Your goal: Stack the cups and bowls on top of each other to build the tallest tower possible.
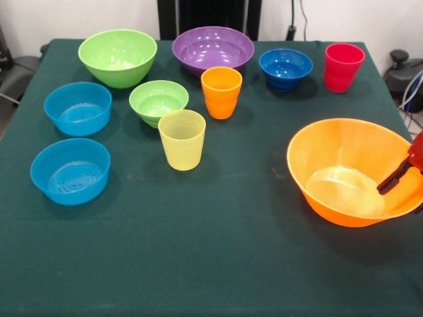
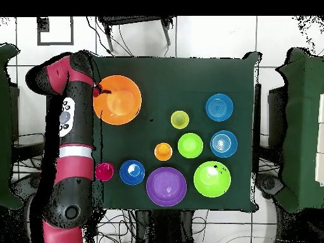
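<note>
One camera looks from the near side of the worktop across and slightly down at it, close enough that the green cloth fills most of the picture. The other hangs high above, looking straight down, taking in the whole worktop, the red and black arm and surrounding floor. Both share the cloth and everything on it, turned half round between them.

Gripper cut off by right edge in front view; finger state unclear; huge orange bowl rim clipped
</note>
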Robot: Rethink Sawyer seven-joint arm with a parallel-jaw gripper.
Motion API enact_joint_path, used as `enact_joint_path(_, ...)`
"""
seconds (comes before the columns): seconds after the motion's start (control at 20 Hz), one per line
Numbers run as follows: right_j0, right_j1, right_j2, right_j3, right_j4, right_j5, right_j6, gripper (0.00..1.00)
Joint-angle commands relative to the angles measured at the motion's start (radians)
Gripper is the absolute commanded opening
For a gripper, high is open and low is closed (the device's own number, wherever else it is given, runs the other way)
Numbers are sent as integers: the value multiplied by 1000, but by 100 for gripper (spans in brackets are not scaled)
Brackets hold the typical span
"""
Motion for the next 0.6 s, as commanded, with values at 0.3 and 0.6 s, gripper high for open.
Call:
enact_joint_path(0.3, -58, 39, -43, -70, 92, 65, 127, 100)
enact_joint_path(0.6, -67, 42, -87, -86, 145, 94, 112, 100)
